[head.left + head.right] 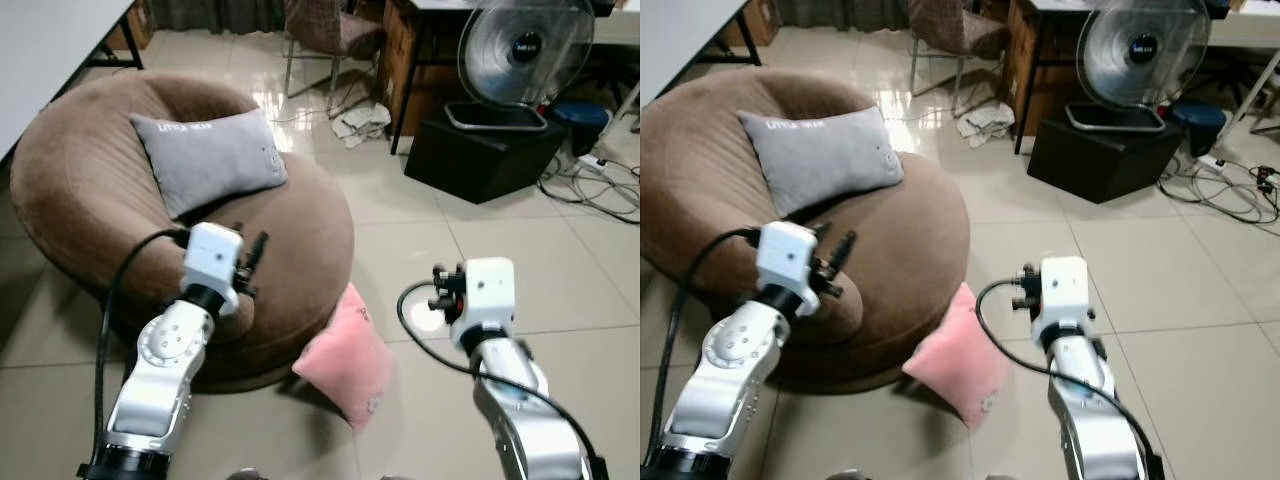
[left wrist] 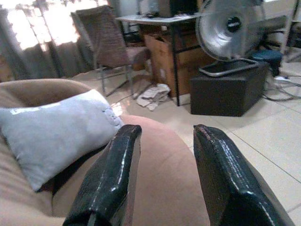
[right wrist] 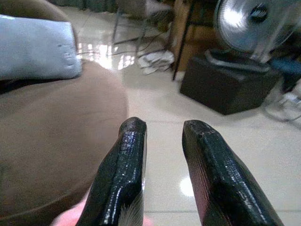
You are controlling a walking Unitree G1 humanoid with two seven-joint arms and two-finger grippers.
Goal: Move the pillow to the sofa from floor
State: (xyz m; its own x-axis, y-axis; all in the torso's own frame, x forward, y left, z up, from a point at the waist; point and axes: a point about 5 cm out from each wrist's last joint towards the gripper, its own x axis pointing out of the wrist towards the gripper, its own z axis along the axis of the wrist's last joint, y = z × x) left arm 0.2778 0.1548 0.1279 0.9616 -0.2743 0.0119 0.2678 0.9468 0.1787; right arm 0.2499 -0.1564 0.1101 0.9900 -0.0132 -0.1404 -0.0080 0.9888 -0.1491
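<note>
A pink pillow (image 1: 345, 365) stands on its edge on the tiled floor, leaning against the front of the round brown beanbag sofa (image 1: 90, 180). A grey pillow (image 1: 208, 158) lies on the sofa's seat. My left gripper (image 2: 167, 129) hovers over the sofa's front rim, open, with nothing between its fingers; the grey pillow (image 2: 51, 134) is beyond it. My right gripper (image 3: 164, 123) hangs above the floor just right of the pink pillow, also open and empty. A sliver of pink (image 3: 70, 217) shows beneath it.
A fan (image 1: 525, 50) sits on a black box (image 1: 485, 150) at the back right, with cables (image 1: 600, 180) on the floor beside it. Behind the sofa are a chair (image 1: 325, 30) and a crumpled cloth (image 1: 362, 122). A white table (image 1: 50, 40) edges the far left.
</note>
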